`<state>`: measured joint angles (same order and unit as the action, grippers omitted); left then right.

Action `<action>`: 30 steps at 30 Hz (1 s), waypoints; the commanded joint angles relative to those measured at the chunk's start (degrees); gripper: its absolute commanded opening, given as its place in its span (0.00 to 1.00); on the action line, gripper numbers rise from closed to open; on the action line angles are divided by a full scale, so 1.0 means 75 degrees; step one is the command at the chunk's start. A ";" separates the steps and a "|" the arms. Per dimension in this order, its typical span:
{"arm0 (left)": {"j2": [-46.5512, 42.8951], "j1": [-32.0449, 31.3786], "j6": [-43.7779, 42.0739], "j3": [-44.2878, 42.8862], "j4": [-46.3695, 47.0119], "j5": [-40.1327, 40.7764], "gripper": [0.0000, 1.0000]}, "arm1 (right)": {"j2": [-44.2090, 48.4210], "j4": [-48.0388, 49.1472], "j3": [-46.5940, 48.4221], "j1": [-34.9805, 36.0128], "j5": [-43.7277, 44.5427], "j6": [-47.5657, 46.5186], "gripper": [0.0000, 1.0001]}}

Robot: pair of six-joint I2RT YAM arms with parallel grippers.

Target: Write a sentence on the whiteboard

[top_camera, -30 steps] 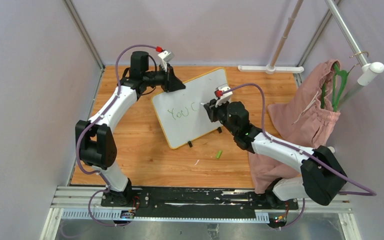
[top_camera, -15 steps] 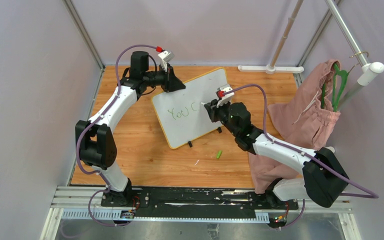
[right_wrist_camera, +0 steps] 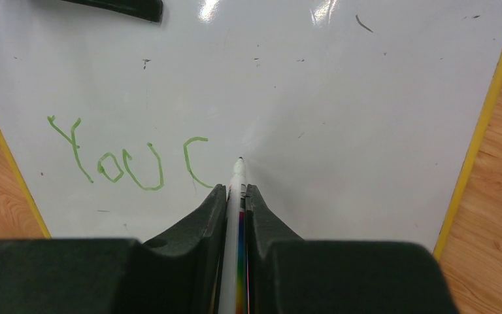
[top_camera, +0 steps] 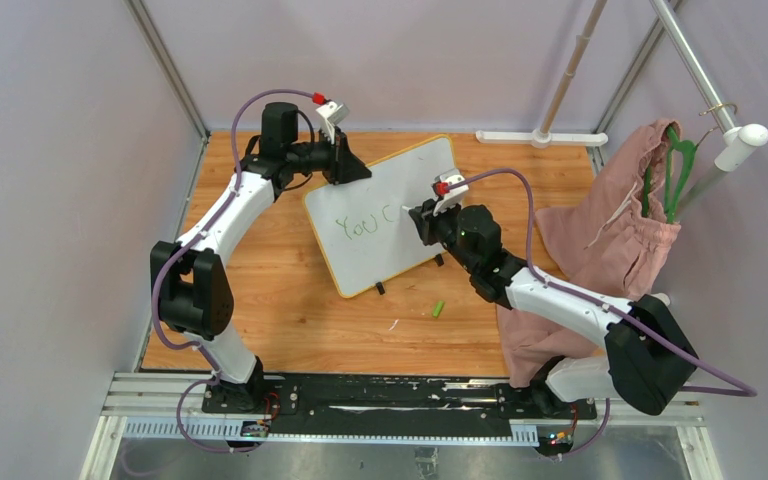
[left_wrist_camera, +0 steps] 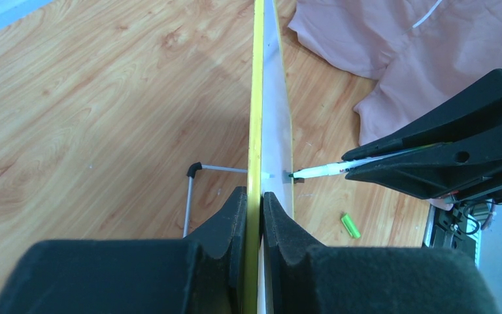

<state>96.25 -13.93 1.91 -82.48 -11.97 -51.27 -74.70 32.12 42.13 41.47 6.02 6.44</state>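
Whiteboard [top_camera: 385, 250] stands propped on the table [top_camera: 290, 320], left gripper [left_wrist_camera: 253, 195] pinching its yellow rim, right gripper [right_wrist_camera: 235, 191] clamped on a marker [right_wrist_camera: 237, 171] whose tip meets the board just right of the green sentence [right_wrist_camera: 127, 163], only "You C" showing, marker body buried between fingers [right_wrist_camera: 189, 229].

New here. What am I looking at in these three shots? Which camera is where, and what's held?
A left arm and a right arm, both robotic, are mounted on a rail along the edge of a wooden table. The wide shot looks down from above and behind them; the other two come from a camera on each wrist. The left gripper is shut on the whiteboard edge. The right gripper is shut on a marker, its tip at the board beside green lettering reading "You C". A small green piece lies on the table; a pink cloth drapes at the right.
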 commanded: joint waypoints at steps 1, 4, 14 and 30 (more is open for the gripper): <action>-0.0083 -0.0158 -0.0325 0.0212 -0.0027 0.0073 0.00 | 0.0184 0.0056 -0.0145 -0.0080 0.0081 0.0073 0.00; -0.0072 -0.0162 -0.0325 0.0210 -0.0022 0.0068 0.00 | 0.0243 0.0049 -0.0239 -0.0073 0.0076 0.0093 0.00; -0.0071 -0.0170 -0.0324 0.0204 -0.0013 0.0059 0.00 | 0.0094 -0.0068 -0.0083 -0.0075 0.0119 0.0084 0.00; -0.0099 -0.0193 -0.0322 0.0223 -0.0022 0.0072 0.00 | 0.0166 -0.0089 -0.0172 -0.0072 0.0064 0.0169 0.00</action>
<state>96.16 -13.98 1.91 -82.48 -12.05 -51.18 -74.30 31.44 40.80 41.47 6.02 6.72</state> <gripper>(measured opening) 0.149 0.170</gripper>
